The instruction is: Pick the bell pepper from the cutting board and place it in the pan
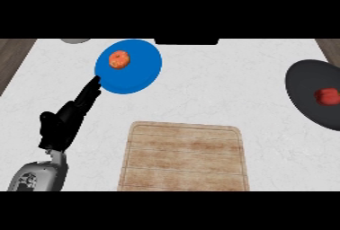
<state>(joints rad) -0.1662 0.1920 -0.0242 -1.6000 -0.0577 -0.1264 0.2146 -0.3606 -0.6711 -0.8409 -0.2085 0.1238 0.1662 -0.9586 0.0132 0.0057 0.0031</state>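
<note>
In the head view, only the left hand [63, 123] is seen, low at the view's left on its grey forearm. Its fingers are held straight and close together, released and grasping nothing. It is judged to be resting, kept clear of the work. The right hand is not shown at all, so its state cannot be told.

Just beyond the left hand's fingertips, a blue plate [140, 74] is set on the pale worktop [199, 103]. The tips reach its near rim, but whether they touch it cannot be told. On the far part of that plate an orange-red fruit [119, 59] is carried, and it is not the task's thing.

To the right of the hand, and a little nearer the robot, the cutting board [182, 157] is laid flat, and nothing is seen on its wooden face. Well away to the hand's right, the dark pan [302, 90] is partly cut off by the view's edge. A small red item, judged to be the bell pepper [325, 96], is seen lying inside it, apart from the rim.

From this layout the placing is judged to be done already. The pan is presumably set on that side to be served by the right hand, which would explain why the left hand is idle. Beyond the plate, a grey object [76, 40] and a dark object [186, 42] are cut by the upper edge and cannot be identified.
</note>
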